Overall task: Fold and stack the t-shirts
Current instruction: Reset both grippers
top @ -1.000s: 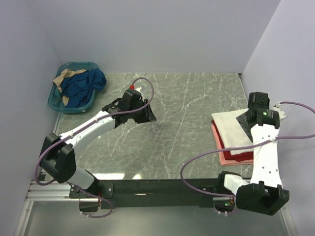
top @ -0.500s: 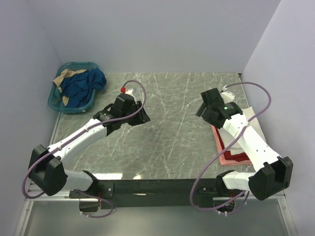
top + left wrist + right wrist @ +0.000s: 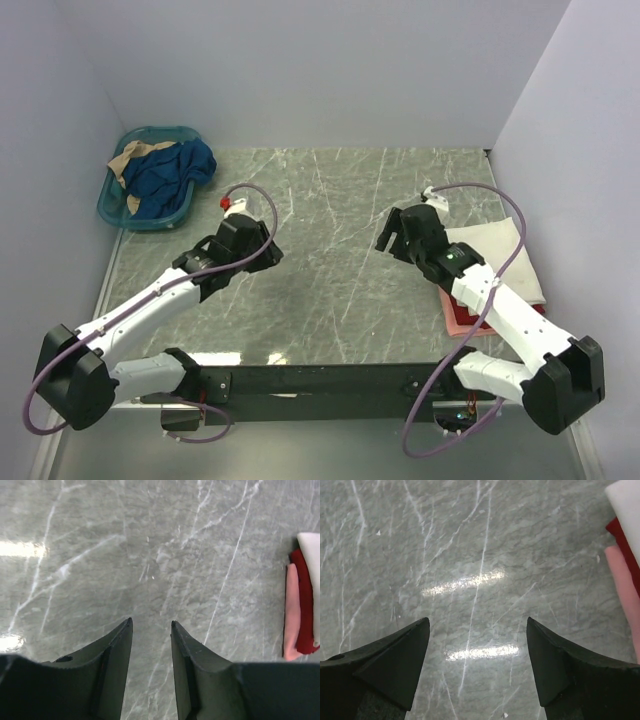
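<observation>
From above, the folded stack lay at the 3 o'clock edge of the grey marble table (image 3: 340, 200). The cream-white t-shirt (image 3: 495, 250) was on top and the pink t-shirt (image 3: 456, 318) showed beneath it at the stack's near corner. The right arm crossed over the pile, and the right gripper (image 3: 385, 238) sat over bare table just off the pile's 9 o'clock side. The left gripper (image 3: 272, 252) hung over the table's left half, pointing toward 3 o'clock. A teal basket (image 3: 118, 212) stood in the 10 o'clock corner, holding blue cloth (image 3: 170, 170) and tan cloth (image 3: 130, 155).

In the left wrist view, the left claw's two fingers stood a narrow gap apart with only marble between them, gripping nothing. At 3 o'clock in that view the pile showed edge-on. The pink tee was outermost, the red t-shirt (image 3: 304, 605) was beside it and a white corner lay past that.

In the right wrist view, the right claw's fingers were spread wide over bare, glare-streaked marble, holding nothing. The stack's corner entered at 2 o'clock, with white, red and pink layers touching one another, apart from the fingers.
</observation>
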Robot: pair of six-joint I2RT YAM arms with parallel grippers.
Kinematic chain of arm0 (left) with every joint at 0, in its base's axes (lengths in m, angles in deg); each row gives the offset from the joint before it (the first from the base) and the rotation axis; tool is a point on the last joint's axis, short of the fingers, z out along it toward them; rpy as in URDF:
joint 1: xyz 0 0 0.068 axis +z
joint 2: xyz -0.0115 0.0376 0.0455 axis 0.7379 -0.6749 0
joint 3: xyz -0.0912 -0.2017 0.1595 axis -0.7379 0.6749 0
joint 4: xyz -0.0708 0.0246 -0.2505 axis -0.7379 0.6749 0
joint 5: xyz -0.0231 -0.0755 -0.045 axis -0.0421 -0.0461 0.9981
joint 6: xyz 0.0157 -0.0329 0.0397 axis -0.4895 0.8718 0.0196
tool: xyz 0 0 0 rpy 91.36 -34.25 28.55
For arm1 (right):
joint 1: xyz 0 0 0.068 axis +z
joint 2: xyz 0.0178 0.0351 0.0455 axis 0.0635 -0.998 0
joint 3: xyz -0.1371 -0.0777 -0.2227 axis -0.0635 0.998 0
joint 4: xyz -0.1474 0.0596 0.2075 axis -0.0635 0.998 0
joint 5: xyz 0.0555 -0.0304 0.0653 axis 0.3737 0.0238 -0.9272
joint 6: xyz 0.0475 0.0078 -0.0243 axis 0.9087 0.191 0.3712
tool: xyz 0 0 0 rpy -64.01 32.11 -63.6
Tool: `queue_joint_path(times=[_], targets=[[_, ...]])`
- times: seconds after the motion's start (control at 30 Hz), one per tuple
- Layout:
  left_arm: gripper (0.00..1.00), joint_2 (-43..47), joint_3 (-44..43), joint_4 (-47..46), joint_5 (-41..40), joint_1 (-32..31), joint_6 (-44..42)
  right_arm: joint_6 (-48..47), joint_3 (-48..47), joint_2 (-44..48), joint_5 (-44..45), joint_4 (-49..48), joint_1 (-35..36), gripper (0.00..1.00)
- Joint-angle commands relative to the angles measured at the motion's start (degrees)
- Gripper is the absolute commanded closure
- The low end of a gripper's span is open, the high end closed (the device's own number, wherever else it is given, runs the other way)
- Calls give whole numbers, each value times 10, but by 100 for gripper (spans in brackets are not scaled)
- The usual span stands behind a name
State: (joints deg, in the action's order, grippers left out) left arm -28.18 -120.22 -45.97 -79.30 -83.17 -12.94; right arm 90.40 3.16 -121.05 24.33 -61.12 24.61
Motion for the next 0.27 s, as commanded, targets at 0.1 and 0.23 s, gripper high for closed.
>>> queue_joint_path(times=[0.1,0.23], targets=[[57,14,-2,-21,-31,8,-3,-37,12,29,-11,-90,4,15],[57,15,-3,-23,-29,10,-8,-38,17,42,-24,-105,6,14]])
